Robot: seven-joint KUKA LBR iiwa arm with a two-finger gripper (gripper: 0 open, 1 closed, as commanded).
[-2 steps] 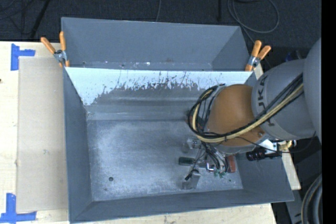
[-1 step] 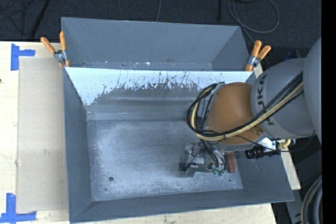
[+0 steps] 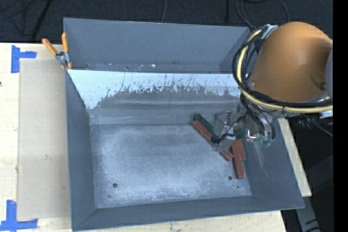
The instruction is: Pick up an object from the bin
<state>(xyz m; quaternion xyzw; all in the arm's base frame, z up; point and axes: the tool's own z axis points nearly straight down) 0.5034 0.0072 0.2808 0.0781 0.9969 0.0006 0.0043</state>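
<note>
My gripper (image 3: 235, 126) hangs low over the bin's right side, under the arm's orange dome. Its dark lower end comes down onto a red-brown bar (image 3: 203, 129) that lies slanted on the floor. A second red-brown bar (image 3: 238, 160) lies just right of it, pointing toward the front wall. The two bars meet near the gripper's lower end. A small dark green piece (image 3: 202, 119) rests at the first bar's upper left end. Whether anything is held is hidden.
The orange dome and its looped cables cover the bin's right rear corner and part of the right wall. The bin floor stretches bare and scuffed to the left and front of the bars.
</note>
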